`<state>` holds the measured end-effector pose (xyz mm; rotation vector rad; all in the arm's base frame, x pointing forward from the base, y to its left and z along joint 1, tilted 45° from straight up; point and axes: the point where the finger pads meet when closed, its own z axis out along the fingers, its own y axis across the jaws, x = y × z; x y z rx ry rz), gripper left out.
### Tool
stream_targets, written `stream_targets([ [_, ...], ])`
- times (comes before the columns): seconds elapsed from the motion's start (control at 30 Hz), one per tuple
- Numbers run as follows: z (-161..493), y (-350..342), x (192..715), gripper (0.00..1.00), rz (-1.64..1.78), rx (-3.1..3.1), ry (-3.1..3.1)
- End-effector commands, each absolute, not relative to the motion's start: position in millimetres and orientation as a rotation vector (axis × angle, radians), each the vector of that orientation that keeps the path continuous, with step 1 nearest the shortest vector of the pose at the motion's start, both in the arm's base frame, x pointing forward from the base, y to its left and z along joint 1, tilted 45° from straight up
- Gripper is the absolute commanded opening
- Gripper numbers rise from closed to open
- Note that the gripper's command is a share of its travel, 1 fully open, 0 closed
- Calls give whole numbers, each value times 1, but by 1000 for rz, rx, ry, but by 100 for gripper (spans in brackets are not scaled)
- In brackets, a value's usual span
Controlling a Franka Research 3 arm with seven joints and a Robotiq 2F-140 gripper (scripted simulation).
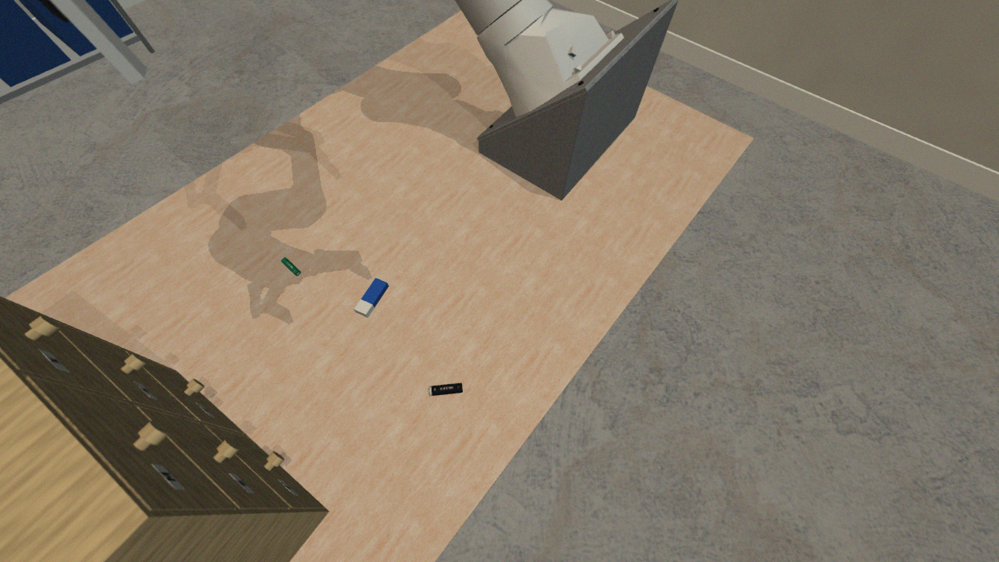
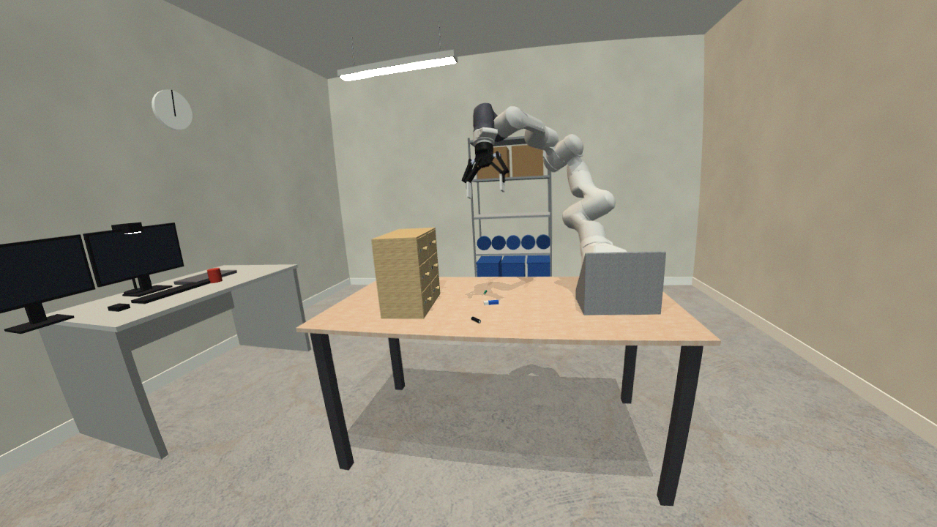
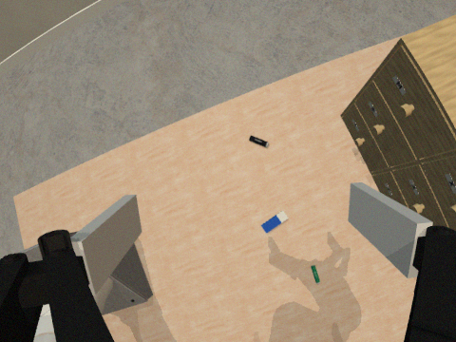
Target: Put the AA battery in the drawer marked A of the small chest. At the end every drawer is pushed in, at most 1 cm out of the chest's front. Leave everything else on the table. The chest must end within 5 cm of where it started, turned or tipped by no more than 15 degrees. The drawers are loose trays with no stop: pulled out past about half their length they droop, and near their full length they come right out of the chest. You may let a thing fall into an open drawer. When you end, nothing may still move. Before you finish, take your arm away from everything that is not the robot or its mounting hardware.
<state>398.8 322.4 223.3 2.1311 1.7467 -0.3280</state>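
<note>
The gripper (image 2: pixel 485 188) (image 3: pixel 249 230) is open and empty, high above the table and pointing down. A black battery (image 1: pixel 446 389) (image 2: pixel 475 320) (image 3: pixel 258 142) lies on its side near the table's edge. A smaller, thinner green battery (image 1: pixel 290 266) (image 2: pixel 485 292) (image 3: pixel 315 274) lies farther back. Their print is too small to read; the black one looks the size of an AA. The small chest (image 1: pixel 233 535) (image 2: pixel 398 275) (image 3: pixel 439 54) stands upright, its dark front facing the batteries. Its drawers, in two columns of three with wooden knobs, look pushed in. I cannot read their letters surely.
A blue and white eraser (image 1: pixel 374 293) (image 2: pixel 492 302) (image 3: pixel 274 222) lies between the two batteries. The arm's grey base block (image 1: pixel 534 143) (image 2: pixel 622 285) stands across the table (image 1: pixel 488 279) (image 2: pixel 543 320) (image 3: pixel 199 176) from the chest. The arm's shadow falls over the green battery.
</note>
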Motion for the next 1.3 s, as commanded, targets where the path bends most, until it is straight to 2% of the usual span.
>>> stream_targets([
  [0.0,229,286,407,100,-434,1931,1863],
  [0.17,243,238,425,100,-538,1772,1859],
  [0.47,262,190,442,100,-652,1618,1840],
  [1.27,262,189,442,100,-655,1613,1839],
])
